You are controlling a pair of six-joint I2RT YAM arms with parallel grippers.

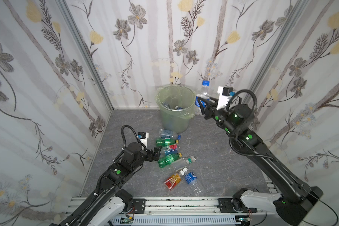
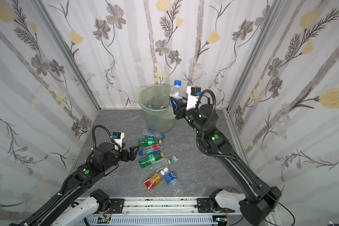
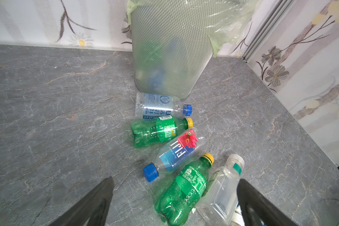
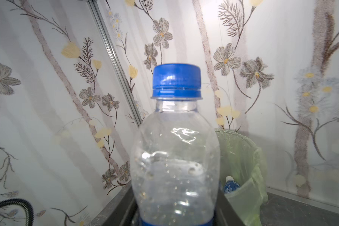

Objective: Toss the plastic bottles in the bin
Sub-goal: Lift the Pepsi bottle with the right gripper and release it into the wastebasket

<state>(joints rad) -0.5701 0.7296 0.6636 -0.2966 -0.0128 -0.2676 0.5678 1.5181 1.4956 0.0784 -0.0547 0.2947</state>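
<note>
Now we have both arms at work.
1. Our left gripper hangs low, jaws wide apart, just beside the loose bottles on the floor, ready, we judge, for the next pick.
2. The bin stands behind them; a few bottles lie inside.
3. Our right gripper is clamped on a blue-capped bottle, held upright just beside the rim, we judge for a drop inside.

Upright clear bottle beside green bin
</note>
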